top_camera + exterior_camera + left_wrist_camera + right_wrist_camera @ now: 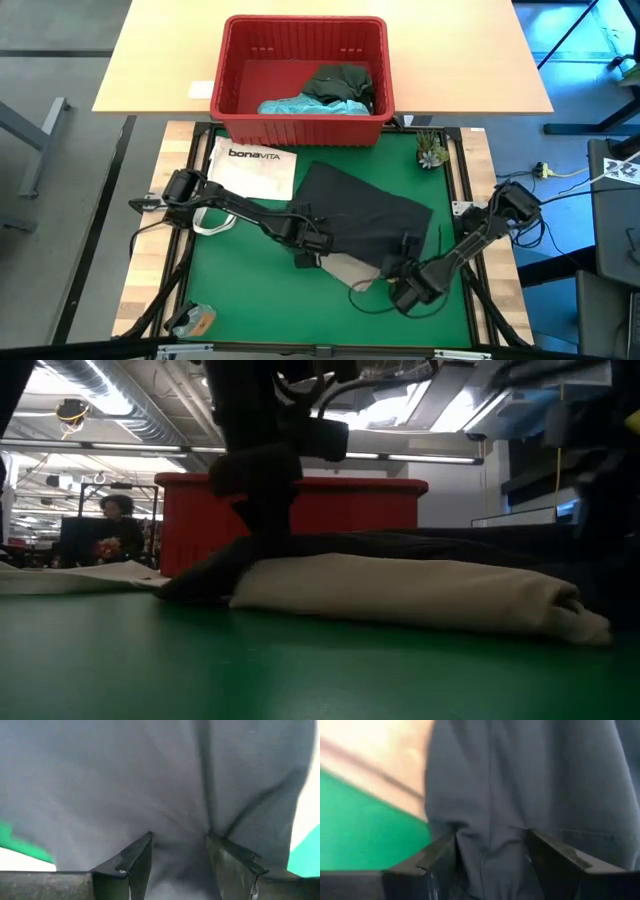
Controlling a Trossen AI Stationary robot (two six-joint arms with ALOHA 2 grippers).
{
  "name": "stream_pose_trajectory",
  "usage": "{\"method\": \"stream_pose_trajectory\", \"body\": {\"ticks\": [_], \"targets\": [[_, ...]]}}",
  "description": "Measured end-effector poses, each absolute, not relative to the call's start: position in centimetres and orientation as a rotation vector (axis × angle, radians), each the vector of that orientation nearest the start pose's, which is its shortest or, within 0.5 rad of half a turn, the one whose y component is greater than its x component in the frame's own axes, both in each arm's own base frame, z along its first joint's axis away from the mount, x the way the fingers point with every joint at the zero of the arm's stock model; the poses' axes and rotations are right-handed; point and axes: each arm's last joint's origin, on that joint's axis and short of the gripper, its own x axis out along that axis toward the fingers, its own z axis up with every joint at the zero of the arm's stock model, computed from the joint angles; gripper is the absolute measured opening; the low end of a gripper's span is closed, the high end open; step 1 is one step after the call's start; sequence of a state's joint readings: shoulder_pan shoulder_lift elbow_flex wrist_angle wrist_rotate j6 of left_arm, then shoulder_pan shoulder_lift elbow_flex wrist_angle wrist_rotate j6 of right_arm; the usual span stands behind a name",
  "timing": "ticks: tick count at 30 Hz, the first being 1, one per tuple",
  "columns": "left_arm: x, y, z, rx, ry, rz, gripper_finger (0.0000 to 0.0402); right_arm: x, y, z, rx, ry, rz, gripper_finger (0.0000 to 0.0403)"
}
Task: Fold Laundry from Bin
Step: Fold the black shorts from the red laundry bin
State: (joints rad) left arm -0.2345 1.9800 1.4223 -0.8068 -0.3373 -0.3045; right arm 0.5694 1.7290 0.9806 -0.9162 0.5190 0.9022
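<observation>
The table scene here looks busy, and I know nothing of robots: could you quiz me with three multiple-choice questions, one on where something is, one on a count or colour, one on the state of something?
1. Where does the dark grey garment lie?
A. in the red bin
B. on the green mat, over the khaki garment
C. on the white tote bag

2. How many garments show inside the red bin?
A. none
B. two
C. five

3. What are both grippers doing?
A. hanging high above the table
B. resting inside the bin
C. down at the grey cloth, with cloth between their fingers

Answers:
1 B: the high view shows it spread on the mat, with the khaki garment peeking from under it.
2 B: the turquoise garment and the dark green garment.
3 C: the left gripper and the right gripper each straddle grey fabric.
</observation>
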Motion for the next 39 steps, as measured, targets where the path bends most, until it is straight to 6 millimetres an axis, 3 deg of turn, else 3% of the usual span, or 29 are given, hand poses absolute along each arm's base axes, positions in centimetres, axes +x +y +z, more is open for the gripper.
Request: {"method": "stream_pose_trajectory", "body": {"ticks": [12,17,29,35,39], "targets": [[38.2,-11.6,17.7,0.009,1.156,0.108,0.0183,26.6,6.5,14.9,-0.281,1.350,-0.627,0.0237],[38.4,-12.0,18.2,0.020,1.135,0.099,0.0183,26.9,4.8,15.2,-0.323,1.362,-0.653,0.0237],[38.9,-10.7,24.8,0.207,1.187,0.225,0.0183,25.3,6.7,19.7,-0.199,1.173,-0.582,0.0237],[38.7,-8.8,25.4,0.215,1.251,0.284,0.0183,25.3,9.6,20.4,-0.128,1.036,-0.479,0.0237],[38.8,-8.9,25.3,0.140,1.278,0.205,0.0173,25.5,11.2,20.4,-0.096,0.987,-0.405,0.0237]]}}
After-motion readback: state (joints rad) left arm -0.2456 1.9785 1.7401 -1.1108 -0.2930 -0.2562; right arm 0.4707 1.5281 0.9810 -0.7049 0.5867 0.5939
